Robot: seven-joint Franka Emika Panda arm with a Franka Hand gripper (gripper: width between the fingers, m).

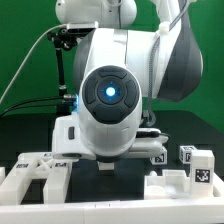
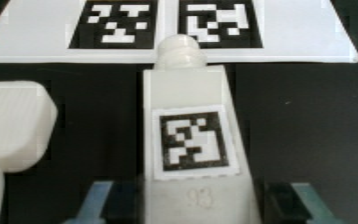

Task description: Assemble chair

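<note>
In the wrist view a white chair post (image 2: pixel 195 130) lies lengthwise on the black table, with a square marker tag on its top face and a round peg at its far end. My gripper (image 2: pixel 197 198) is closed on the post's near end. Its two bluish fingers (image 2: pixel 101 200) stand on either side. A rounded white chair part (image 2: pixel 12 125) lies beside the post. In the exterior view the arm's wrist (image 1: pixel 108 100) hides the gripper and most of the post.
The marker board (image 2: pixel 167 25) with two tags lies just past the post's peg. In the exterior view, white chair parts lie at the front left (image 1: pixel 35 175) and a tagged block stands at the front right (image 1: pixel 196 165). A green backdrop stands behind.
</note>
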